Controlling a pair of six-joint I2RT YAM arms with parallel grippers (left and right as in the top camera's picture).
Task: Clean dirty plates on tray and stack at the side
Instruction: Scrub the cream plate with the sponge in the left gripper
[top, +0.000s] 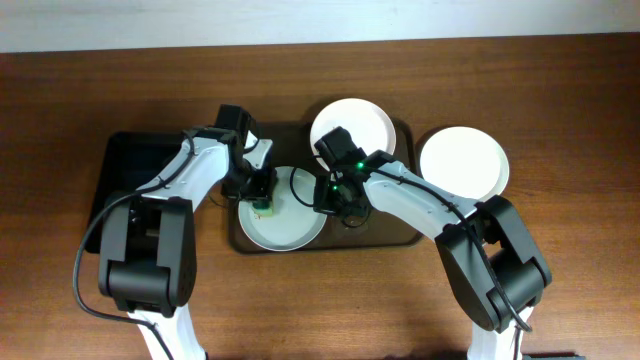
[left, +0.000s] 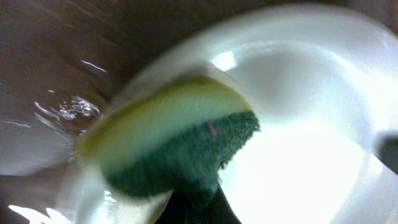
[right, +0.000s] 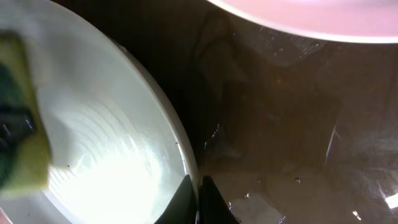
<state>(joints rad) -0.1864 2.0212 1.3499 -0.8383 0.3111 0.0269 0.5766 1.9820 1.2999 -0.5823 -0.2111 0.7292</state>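
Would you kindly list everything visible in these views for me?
Table: one, brown wood, under everything.
Tray: one, dark brown, centre.
Black tray: one, glossy, left of the brown tray.
Plates: three, white; front plate and rear plate on tray, side plate on table, right.
Sponge: one, yellow-green, on front plate.
Arms: two, white-black.
Left fingers: holding sponge.
Right fingers: gripping front plate's rim.

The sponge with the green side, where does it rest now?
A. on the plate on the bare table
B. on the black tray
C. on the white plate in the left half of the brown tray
C: the left tool presses the sponge onto the plate lying inside the brown tray.
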